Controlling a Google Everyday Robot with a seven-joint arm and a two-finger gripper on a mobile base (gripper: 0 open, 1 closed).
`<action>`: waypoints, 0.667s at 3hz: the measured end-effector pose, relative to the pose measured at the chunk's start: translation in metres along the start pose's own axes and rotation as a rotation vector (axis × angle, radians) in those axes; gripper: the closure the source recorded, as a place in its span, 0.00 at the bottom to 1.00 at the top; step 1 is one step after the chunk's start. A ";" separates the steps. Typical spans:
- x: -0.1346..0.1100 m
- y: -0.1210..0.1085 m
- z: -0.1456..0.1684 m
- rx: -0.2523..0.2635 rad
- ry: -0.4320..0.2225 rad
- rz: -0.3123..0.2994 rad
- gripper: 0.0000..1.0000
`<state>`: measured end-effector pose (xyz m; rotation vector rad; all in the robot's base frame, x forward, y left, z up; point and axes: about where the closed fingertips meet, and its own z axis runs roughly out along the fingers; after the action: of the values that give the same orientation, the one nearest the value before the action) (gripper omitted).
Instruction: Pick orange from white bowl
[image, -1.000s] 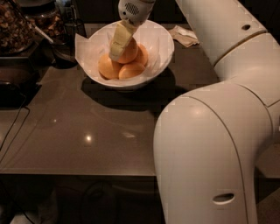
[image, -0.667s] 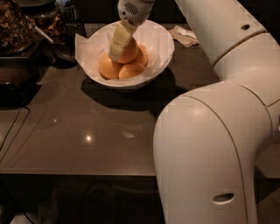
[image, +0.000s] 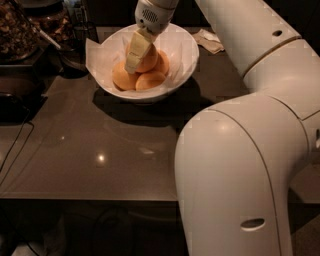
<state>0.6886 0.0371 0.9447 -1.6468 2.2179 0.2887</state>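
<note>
The white bowl (image: 180, 50) with a paper liner stands at the back of the dark table and holds several orange fruits. My gripper (image: 140, 57) reaches down into the bowl from above. Its near finger (image: 135, 52) lies against the left side of the orange (image: 151, 59), the topmost, deepest-coloured fruit of the pile. The far finger is hidden behind the fruit. The gripper is still wide open at the orange, which still rests on the paler fruits (image: 124, 76) below it.
My large white arm (image: 240, 165) fills the right side of the view. A dark container (image: 20, 30) with brown contents and a utensil stands at the back left. A crumpled paper (image: 210, 41) lies to the right of the bowl. A cable (image: 15, 150) runs along the left.
Hardly anything. The gripper stays in the bowl at the orange, and the orange has stayed in place.
</note>
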 end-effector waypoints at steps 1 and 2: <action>0.004 -0.003 0.004 0.026 0.010 -0.009 0.35; 0.004 -0.003 0.004 0.027 0.010 -0.009 0.58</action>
<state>0.6908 0.0344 0.9391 -1.6473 2.2119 0.2481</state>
